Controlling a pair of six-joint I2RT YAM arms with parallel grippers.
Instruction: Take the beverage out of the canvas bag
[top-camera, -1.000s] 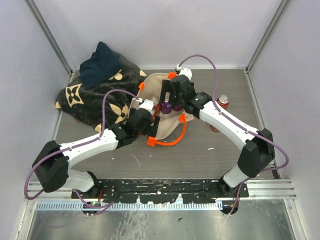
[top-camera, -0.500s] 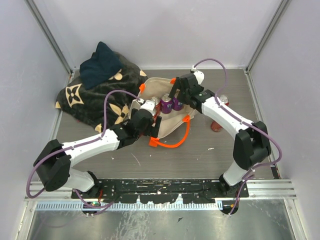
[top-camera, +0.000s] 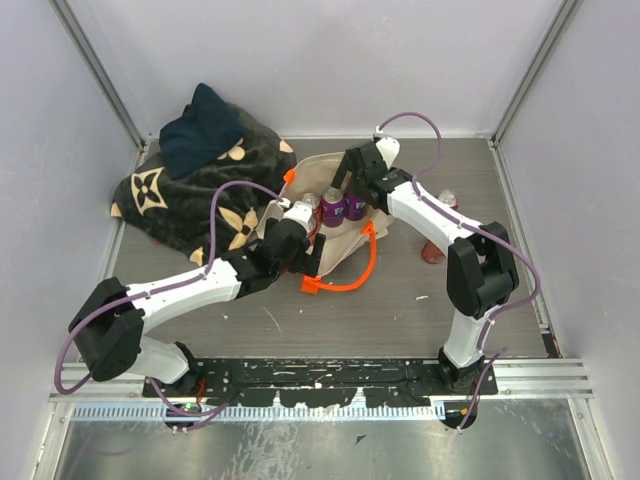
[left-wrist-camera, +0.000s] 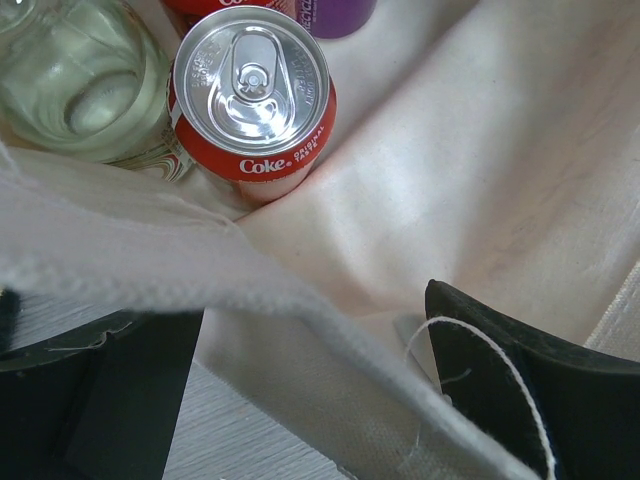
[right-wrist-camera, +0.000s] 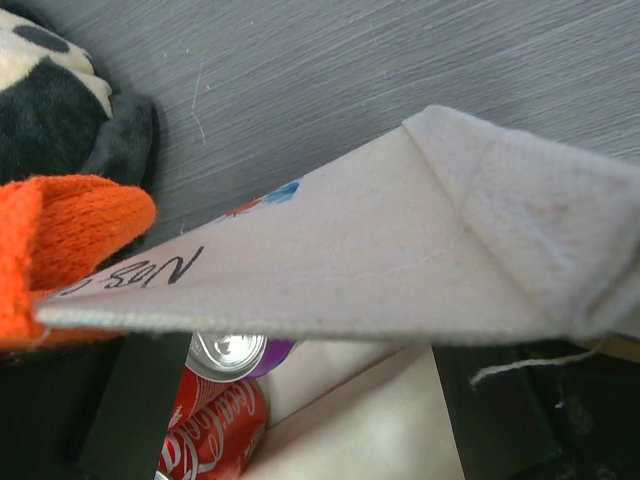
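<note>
The cream canvas bag (top-camera: 340, 245) with orange handles (top-camera: 362, 262) stands open mid-table. Inside are two purple cans (top-camera: 333, 207), two red Coke cans (left-wrist-camera: 252, 95) and a clear glass jar (left-wrist-camera: 80, 80). My left gripper (top-camera: 303, 240) is at the bag's near rim; in its wrist view (left-wrist-camera: 315, 300) the jaws stand apart with the rim (left-wrist-camera: 300, 330) running across between them. My right gripper (top-camera: 350, 185) is at the far rim; in its wrist view (right-wrist-camera: 300, 345) the jaws stand apart inside the bag, tips hidden behind the printed wall (right-wrist-camera: 330, 250). A Coke can (right-wrist-camera: 210, 430) and a purple can (right-wrist-camera: 235, 350) lie below.
A dark patterned blanket (top-camera: 190, 195) with a navy cloth (top-camera: 205, 125) on it lies at the back left, touching the bag. A red can (top-camera: 445, 203) stands on the table right of the bag, with another red object (top-camera: 432, 252) in front of it. Walls enclose the table.
My right gripper came down near the bag's far rim. The bag's mouth stands about as wide as before and the cans still show. The left gripper stayed at the near rim.
</note>
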